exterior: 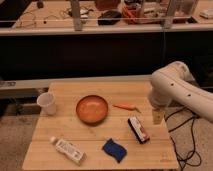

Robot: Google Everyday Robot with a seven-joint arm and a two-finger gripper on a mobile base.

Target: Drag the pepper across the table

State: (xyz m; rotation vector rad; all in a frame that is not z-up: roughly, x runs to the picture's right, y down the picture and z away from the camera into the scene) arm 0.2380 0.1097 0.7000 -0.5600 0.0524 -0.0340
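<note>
Pepper [126, 106] is recorded lying flat on the surface [70, 91], right of centre, with its length running roughly left to right.

Pincer [158, 116] is held pointing down over the right side of the surface, to the right of the pepper and apart from it. Its fingers are spread wide and nothing is gripped. Contact with the planks cannot be determined.

The white arm [172, 87] is bent above the pincer, entering from the right.

A black block with a red-and-white face [138, 130] is noted near the pincer, toward the front edge.

An orange bowl [92, 109] is set left of the pepper, near but not touching.

A blue sponge [114, 150] and a white bottle [68, 149] are laid along the front edge.

A white cup [47, 103] is stood upright at the left edge.

A cluttered workbench [100, 20] is seen behind the surface.
</note>
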